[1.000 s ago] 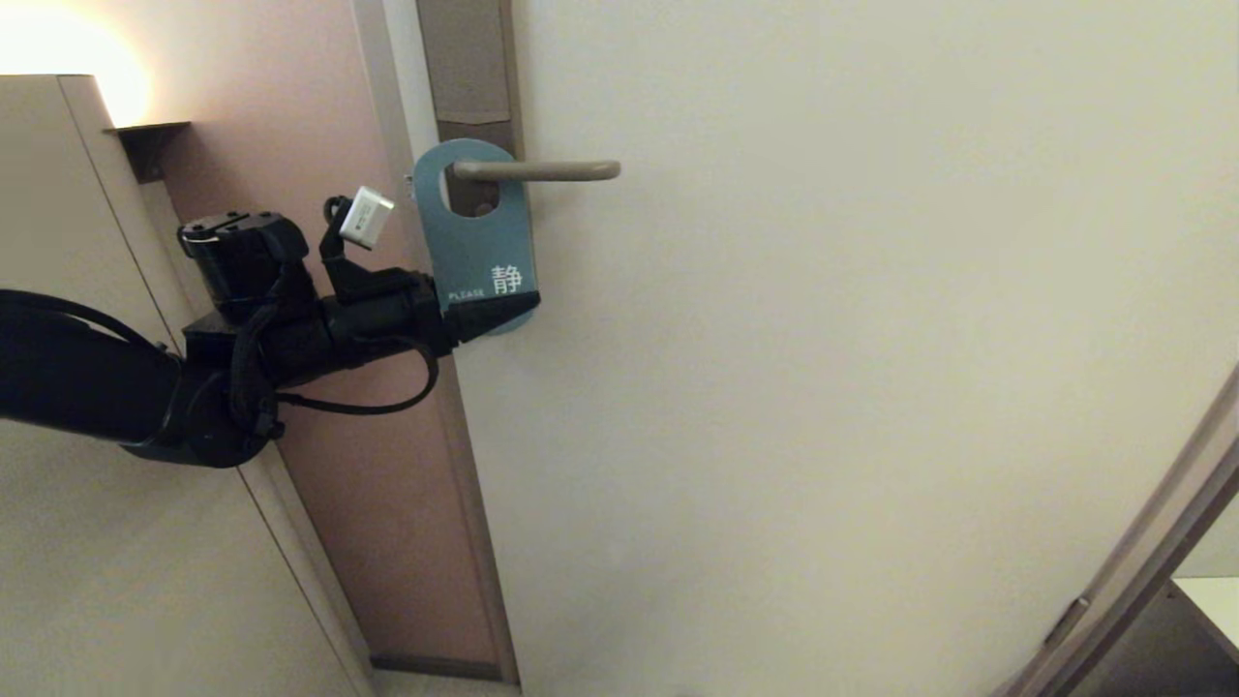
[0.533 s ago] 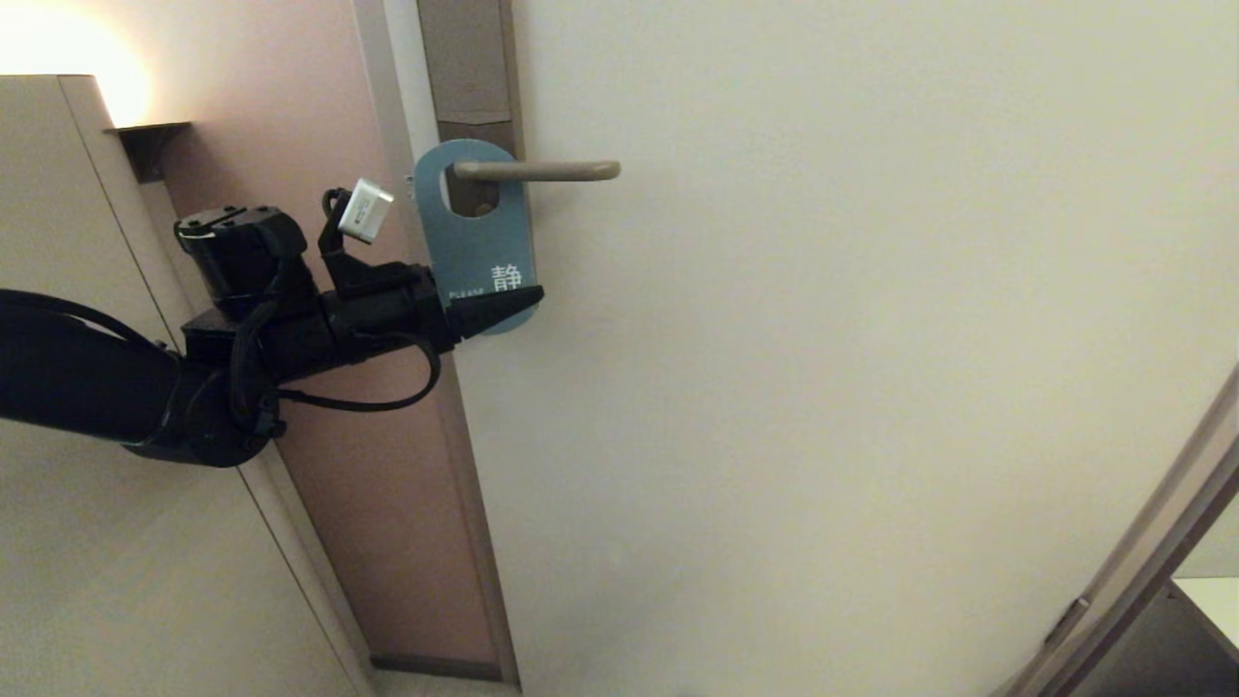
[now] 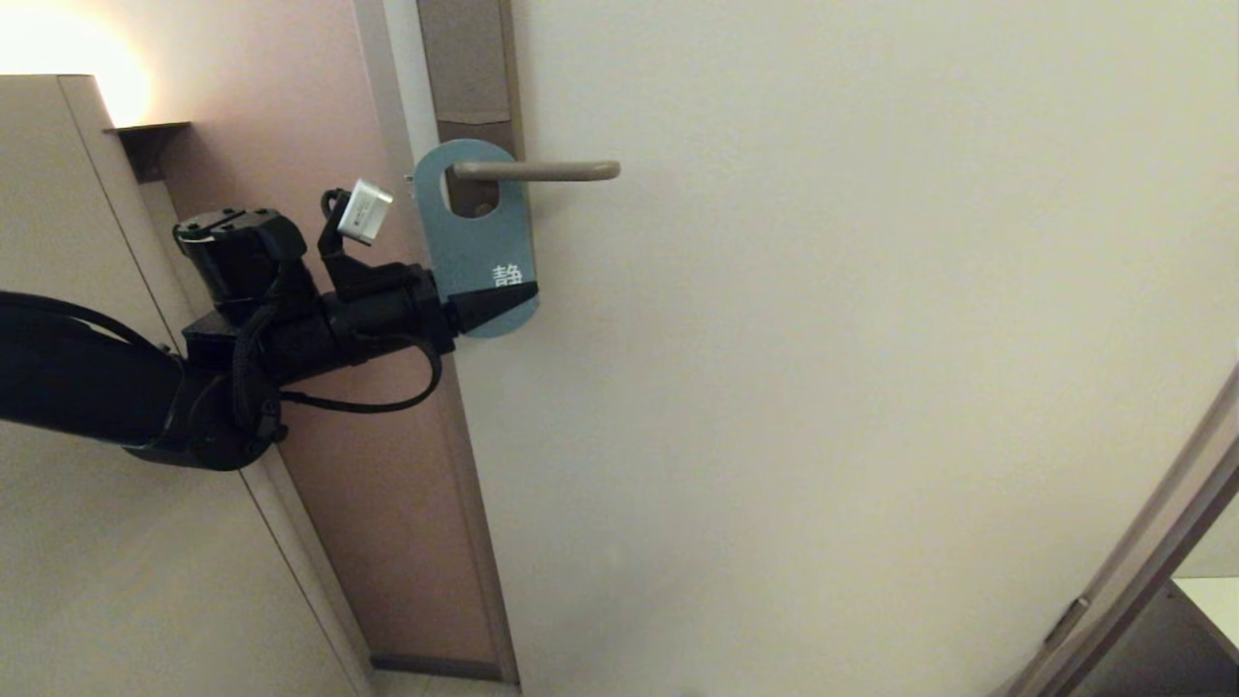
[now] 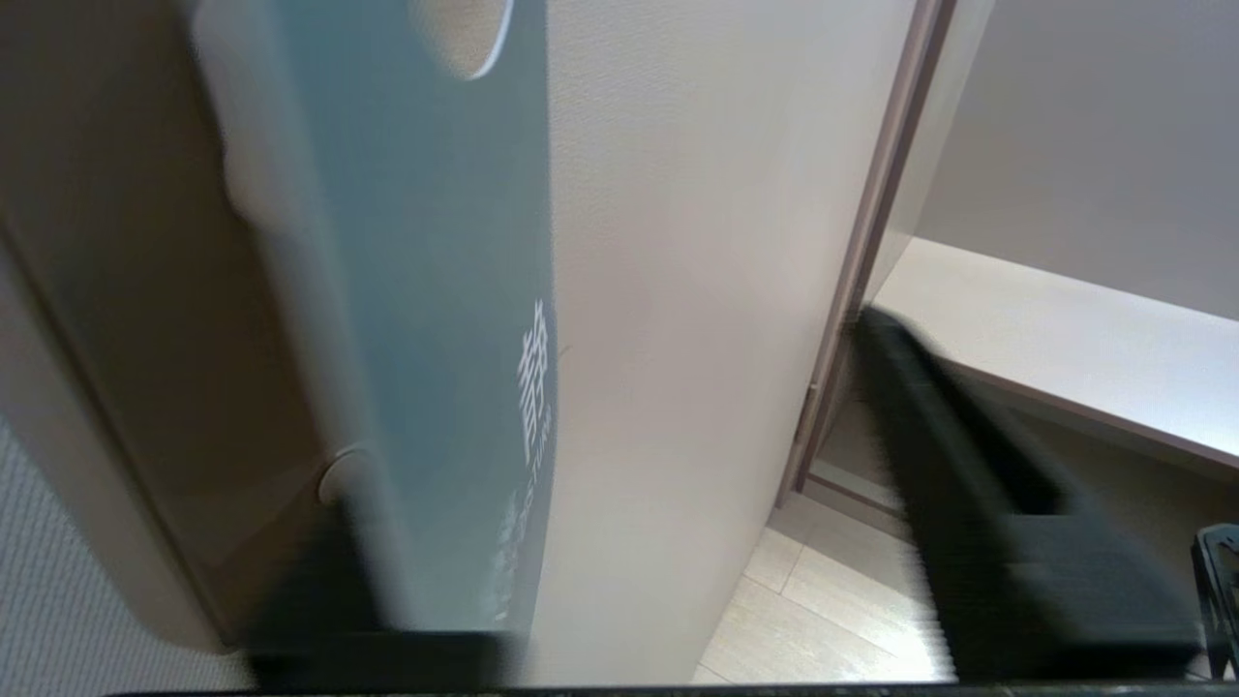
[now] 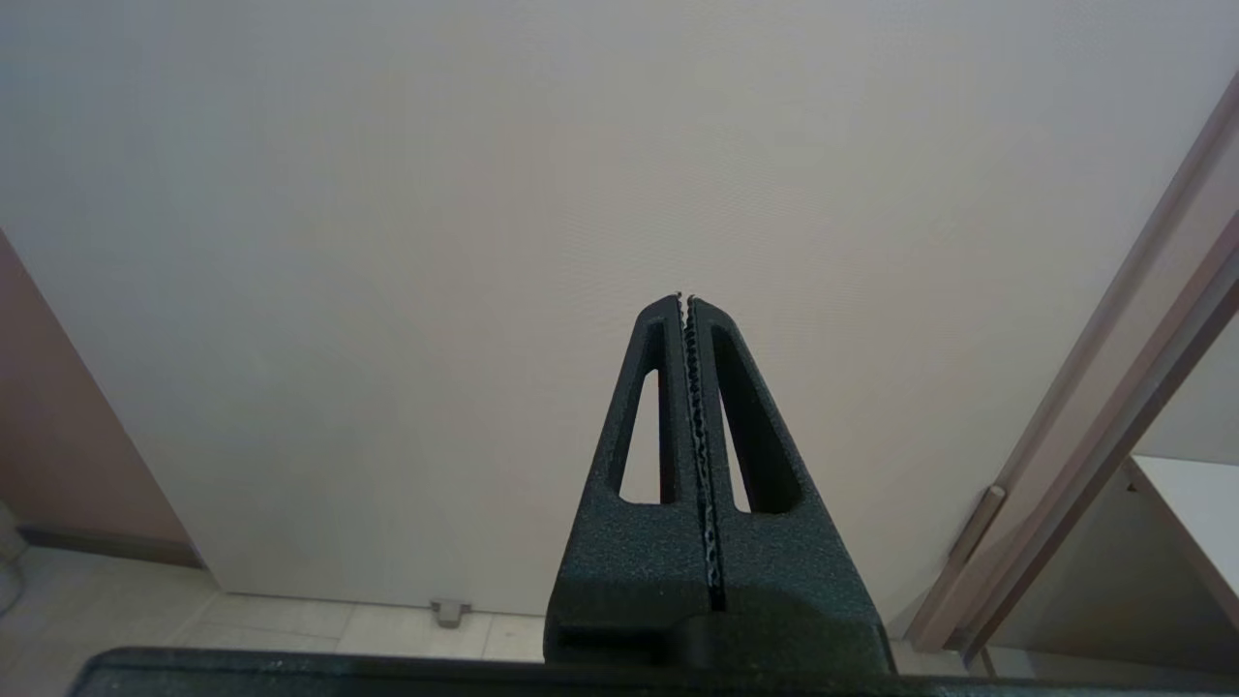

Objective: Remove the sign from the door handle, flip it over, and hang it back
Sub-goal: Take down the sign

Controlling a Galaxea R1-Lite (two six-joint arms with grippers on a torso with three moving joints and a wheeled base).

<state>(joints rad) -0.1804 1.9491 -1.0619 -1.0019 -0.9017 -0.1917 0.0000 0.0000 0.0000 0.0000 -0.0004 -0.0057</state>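
A pale cream door (image 3: 823, 387) fills most of the head view, with a pinkish-brown wall strip (image 3: 319, 145) beside its hinge-less edge and a beige cabinet panel (image 3: 68, 242) further left under a warm glow of light. On the door the sign (image 3: 474, 232) hangs by its hole from the door handle (image 3: 537, 170) — teal side outward, a white character showing near its lower end. The handle is a slim horizontal lever set on a tall brown backplate (image 3: 467, 58).

The left gripper (image 3: 489, 300) reaches in from the left at the sign's lower end. In the head view one dark pointed finger (image 3: 484, 302) lies across the front of the sign's bottom part, covering the lower half of the white character. In the left wrist view the sign (image 4: 436, 319) runs edge-on past the camera, right beside one finger (image 4: 368, 629) that is blurred at its base, while the other finger (image 4: 978, 523) stands well apart from it on the open side, with door surface between. So the jaws straddle the sign's lower end with a clear gap; they are not pressed onto it, and the sign hangs from the handle by its own hole.

The right gripper (image 5: 685, 310) points at bare door in its own wrist view, fingers pressed together with nothing between them — parked, away from the handle.
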